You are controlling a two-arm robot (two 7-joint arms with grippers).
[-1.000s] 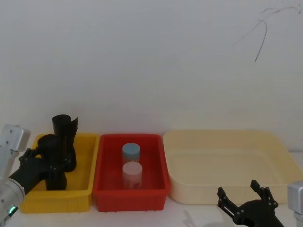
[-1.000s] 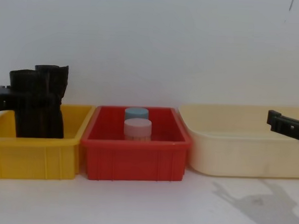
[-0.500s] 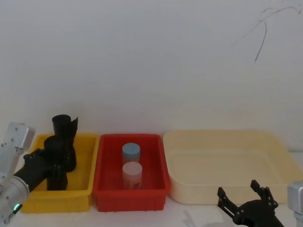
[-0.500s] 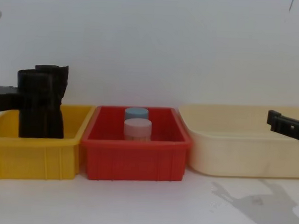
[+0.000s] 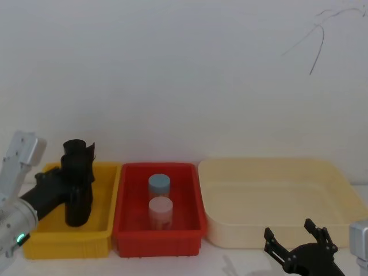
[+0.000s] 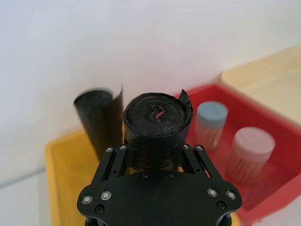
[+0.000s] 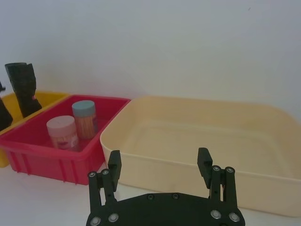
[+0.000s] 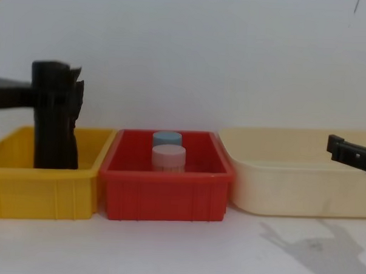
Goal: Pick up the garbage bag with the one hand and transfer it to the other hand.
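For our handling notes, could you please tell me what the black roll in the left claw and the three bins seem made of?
The garbage bag in the left claw: likely thin plastic film, matte black, wound layers at its end. The yellow bin, red bin and cream tray: probably rigid moulded plastic, smooth, faintly glossy.

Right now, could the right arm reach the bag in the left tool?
Probably yes: the bag is held upright in the left tool, and nothing stands above the red bin between it and the open right tool.
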